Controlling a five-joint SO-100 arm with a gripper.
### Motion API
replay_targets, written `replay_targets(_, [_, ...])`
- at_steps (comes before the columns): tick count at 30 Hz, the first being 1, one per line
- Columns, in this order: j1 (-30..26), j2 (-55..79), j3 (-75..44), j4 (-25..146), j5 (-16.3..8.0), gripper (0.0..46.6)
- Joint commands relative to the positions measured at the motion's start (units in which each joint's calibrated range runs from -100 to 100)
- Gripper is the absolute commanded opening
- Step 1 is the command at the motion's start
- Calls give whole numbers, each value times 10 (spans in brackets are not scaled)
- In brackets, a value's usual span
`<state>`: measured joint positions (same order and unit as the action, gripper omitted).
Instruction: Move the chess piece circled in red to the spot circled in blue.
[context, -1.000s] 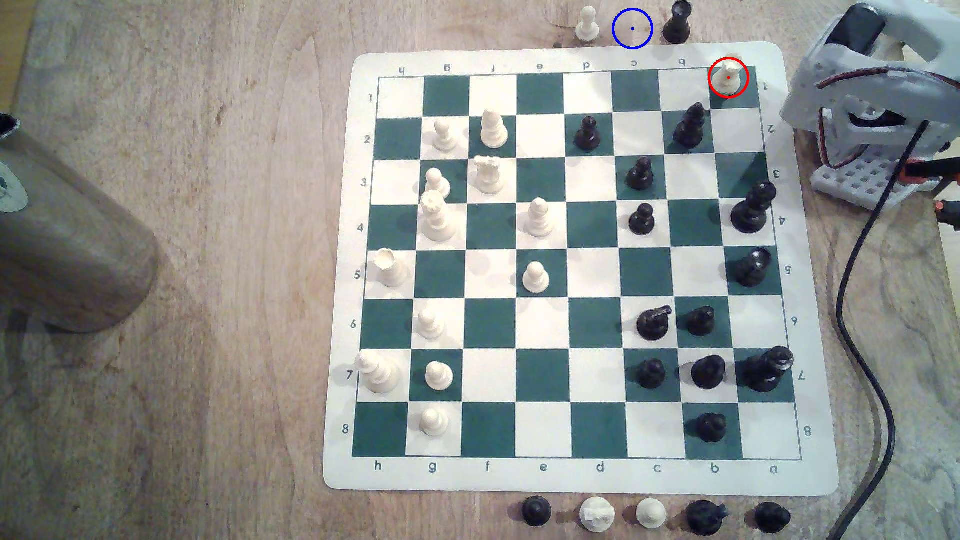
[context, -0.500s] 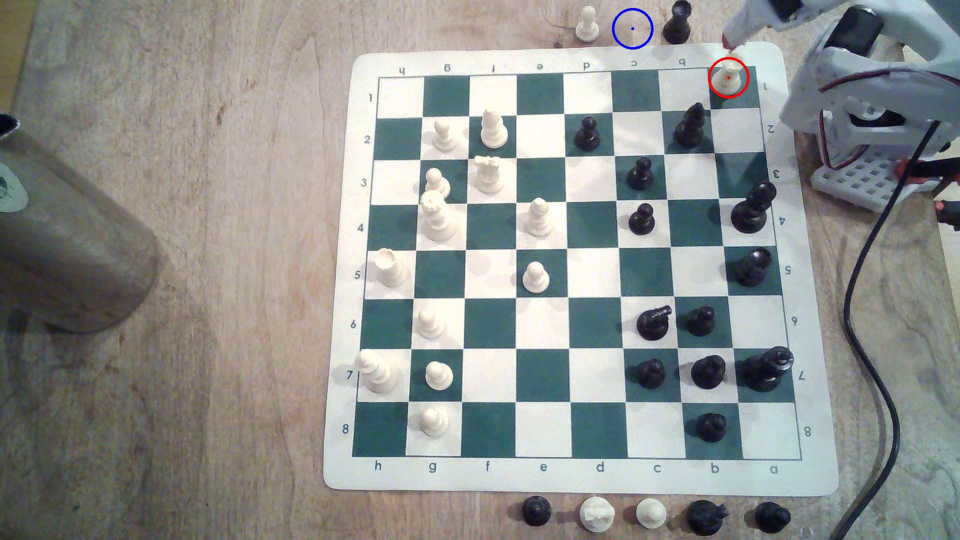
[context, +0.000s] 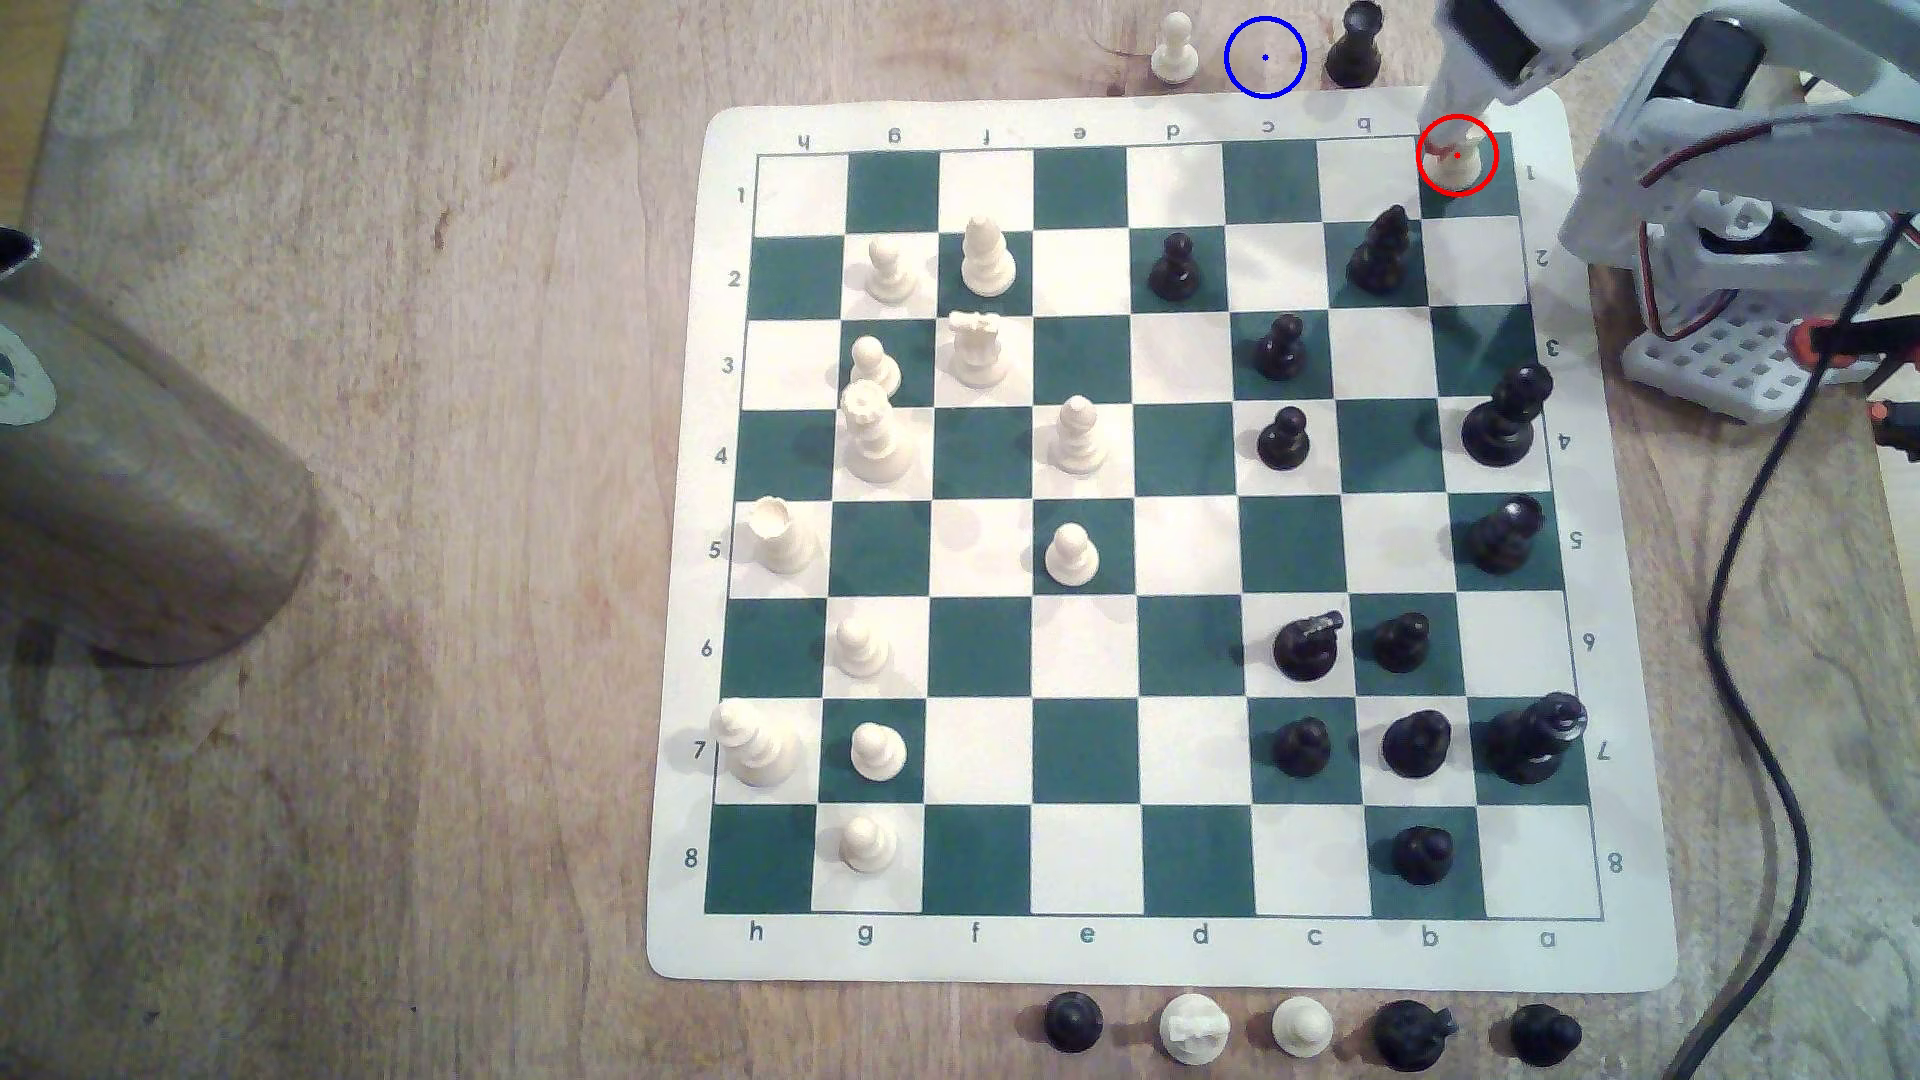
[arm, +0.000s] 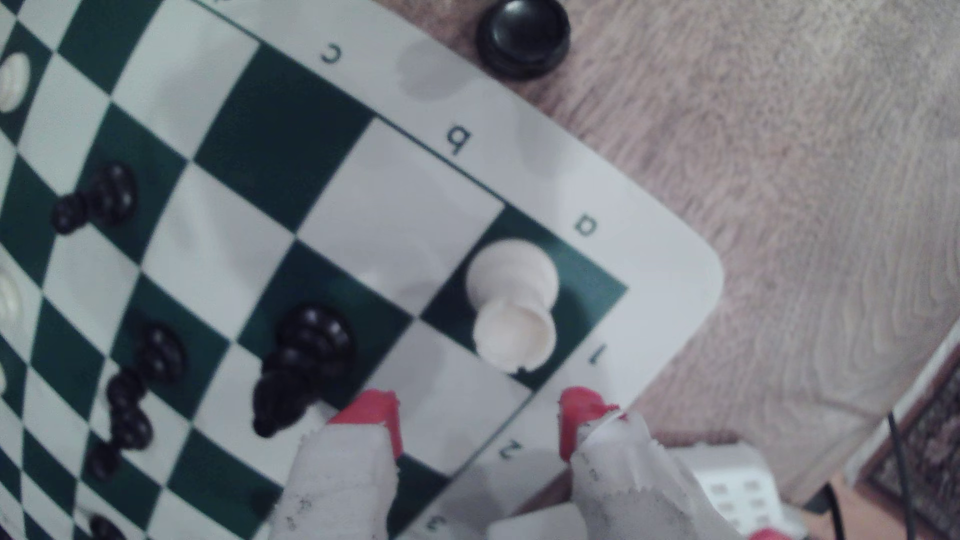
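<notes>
Board sits on my desk, cream rook at its a1 corner. I see my gripper above it, jaws wide apart, gripping nothing. Blue-circled spot lies past the board's c edge.

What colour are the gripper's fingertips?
Red fingertips on white fingers, clearest in the wrist view.

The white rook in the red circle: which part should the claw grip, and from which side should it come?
Grip the white rook at its narrow waist, coming from above. It stands upright in the corner square, its flared top would stop slipping, and the open claw has room beside the black piece on the diagonally adjacent square.
</notes>
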<state>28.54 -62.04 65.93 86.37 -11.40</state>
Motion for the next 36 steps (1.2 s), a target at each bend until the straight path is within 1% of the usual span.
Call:
replay_targets(1, [15, 2, -1, -16, 8, 166])
replay_targets(15, [41, 40, 27, -77, 23, 163])
replay_targets(21, [36, 57, 35, -96, 23, 152])
replay_targets(26, [58, 82, 48, -132, 33, 153])
replay_targets(31, [44, 80, 50, -130, 29, 148])
replay_targets(33, [38, 80, 51, -129, 27, 137])
replay_targets(36, [36, 80, 51, -130, 27, 137])
